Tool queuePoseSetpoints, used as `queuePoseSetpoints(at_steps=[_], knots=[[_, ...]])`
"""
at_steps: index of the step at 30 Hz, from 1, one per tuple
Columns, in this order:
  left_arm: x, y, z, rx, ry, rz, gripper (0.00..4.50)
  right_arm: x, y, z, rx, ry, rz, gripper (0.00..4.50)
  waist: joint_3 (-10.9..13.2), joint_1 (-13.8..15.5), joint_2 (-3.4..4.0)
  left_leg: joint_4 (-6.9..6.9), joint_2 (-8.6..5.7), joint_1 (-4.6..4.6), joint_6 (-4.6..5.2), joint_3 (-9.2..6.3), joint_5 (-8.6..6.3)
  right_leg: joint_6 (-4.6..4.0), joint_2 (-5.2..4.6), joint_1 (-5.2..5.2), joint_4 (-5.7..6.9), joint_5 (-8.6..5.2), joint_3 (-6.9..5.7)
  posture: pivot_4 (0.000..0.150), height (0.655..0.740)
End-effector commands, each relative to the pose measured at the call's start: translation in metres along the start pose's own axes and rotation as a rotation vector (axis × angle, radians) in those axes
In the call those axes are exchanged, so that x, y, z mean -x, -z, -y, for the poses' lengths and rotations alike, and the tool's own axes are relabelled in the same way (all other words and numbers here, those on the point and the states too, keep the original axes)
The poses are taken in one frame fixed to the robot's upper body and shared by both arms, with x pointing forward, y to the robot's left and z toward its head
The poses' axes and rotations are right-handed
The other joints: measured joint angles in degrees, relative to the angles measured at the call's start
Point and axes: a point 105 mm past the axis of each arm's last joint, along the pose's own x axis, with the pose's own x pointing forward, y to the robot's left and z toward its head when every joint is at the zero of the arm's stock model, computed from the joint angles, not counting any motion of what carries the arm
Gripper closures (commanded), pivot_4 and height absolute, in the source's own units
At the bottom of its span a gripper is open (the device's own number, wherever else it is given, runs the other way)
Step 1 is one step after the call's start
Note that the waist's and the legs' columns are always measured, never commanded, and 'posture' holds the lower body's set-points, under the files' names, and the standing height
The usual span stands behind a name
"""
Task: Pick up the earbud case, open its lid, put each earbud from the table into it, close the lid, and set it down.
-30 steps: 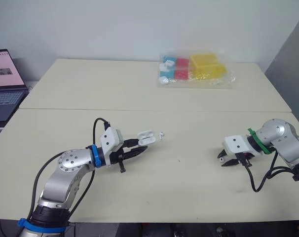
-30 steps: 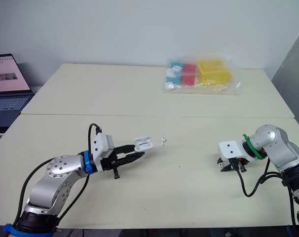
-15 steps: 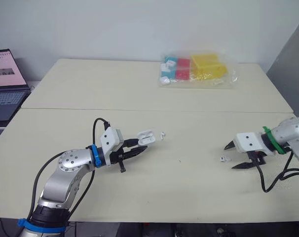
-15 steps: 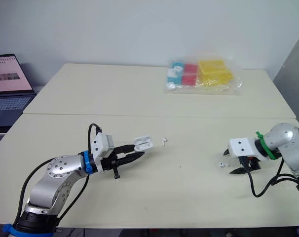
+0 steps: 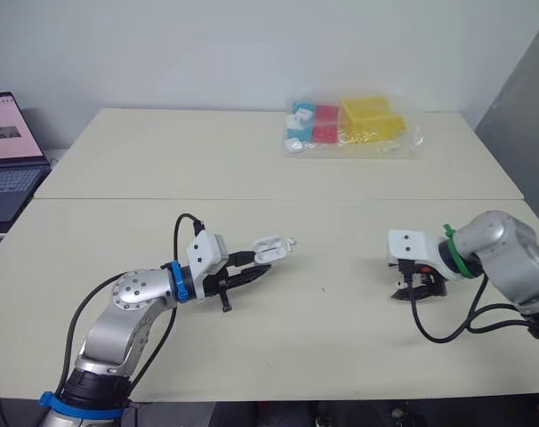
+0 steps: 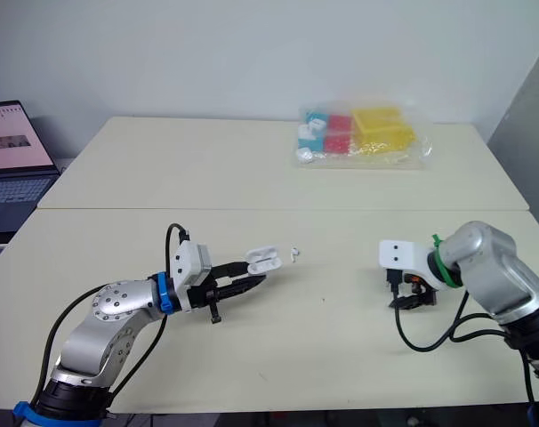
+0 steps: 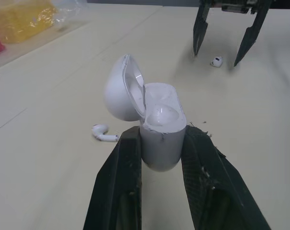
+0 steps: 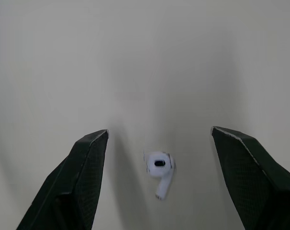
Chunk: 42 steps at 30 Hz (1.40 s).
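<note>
Beige table (image 5: 252, 160), laptop (image 5: 7, 160) off to the left, plastic bag of coloured items (image 5: 349, 124) at the far side. Earbud case (image 7: 157, 122) is clamped between the left gripper (image 7: 161, 139) fingers, lid flipped open. One earbud (image 7: 103, 133) is seen on the table just beside the case. Right gripper (image 8: 159, 130) is spread wide and pointed down, with the second earbud (image 8: 159, 165) lying between its fingers, touching neither.

Glossy white plastic earbud case (image 7: 159, 117), unpatterned. Small white earbud beside the case (image 7: 105, 134); second white earbud (image 8: 159, 167) farther from the case, with a dark spot. Left end effector (image 7: 161, 130) and right end effector (image 8: 159, 130): plain black fingers. Pale cream surface (image 5: 252, 160). Clear plastic bag (image 5: 349, 124) beyond the case: yellow, red, cyan contents.
</note>
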Motion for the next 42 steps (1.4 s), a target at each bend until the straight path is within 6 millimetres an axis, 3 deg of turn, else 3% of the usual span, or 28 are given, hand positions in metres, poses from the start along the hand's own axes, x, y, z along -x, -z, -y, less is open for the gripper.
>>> queuePoseSetpoints(at_steps=[1, 21, 25, 31, 36, 42], knots=[[-0.003, -0.008, 0.000, -0.037, 0.004, 0.031, 3.72, 0.006, 0.002, 0.009, 0.016, 0.032, -0.052, 0.92, 0.0, 0.0, 0.00, 0.00, -0.01, -0.01, 0.00, 0.04, 0.00, 0.02, 0.00, -0.04, 0.00, 0.01, 0.05, 0.150, 0.7400], [-0.002, -0.006, 0.002, -0.032, -0.002, 0.031, 3.72, 0.004, 0.010, 0.008, 0.023, 0.034, -0.090, 0.92, 0.0, 0.0, 0.00, -0.01, 0.01, -0.15, 0.02, 0.15, -0.01, 0.05, 0.05, -0.27, 0.01, 0.03, 0.22, 0.150, 0.7400], [-0.002, -0.006, 0.002, -0.033, -0.002, 0.031, 3.72, 0.002, 0.010, 0.007, 0.027, 0.029, -0.091, 1.80, 0.0, 0.0, 0.00, 0.01, 0.01, -0.28, 0.02, 0.13, -0.01, 0.06, 0.06, -0.37, 0.03, 0.05, 0.21, 0.150, 0.7400], [-0.003, -0.007, 0.002, -0.032, 0.002, 0.031, 3.72, 0.002, 0.010, 0.005, 0.030, 0.019, -0.088, 4.02, 0.0, 0.0, 0.00, 0.03, 0.00, -0.30, 0.02, 0.14, -0.01, 0.10, 0.06, -0.37, 0.02, 0.07, 0.22, 0.150, 0.7400], [-0.004, -0.007, 0.002, -0.031, 0.000, 0.034, 3.72, 0.008, 0.008, 0.004, 0.041, 0.005, -0.068, 4.10, 0.0, 0.0, 0.00, 0.03, 0.00, -0.30, 0.02, 0.14, -0.01, 0.11, 0.06, -0.37, 0.03, 0.07, 0.22, 0.150, 0.7400], [-0.005, -0.011, 0.000, -0.018, -0.017, 0.055, 3.72, 0.027, -0.015, 0.007, 0.129, 0.048, 0.045, 4.10, 0.0, 0.0, 0.00, 0.03, 0.00, -0.34, 0.02, 0.13, -0.01, 0.11, 0.06, -0.40, 0.02, 0.07, 0.21, 0.150, 0.7400]])
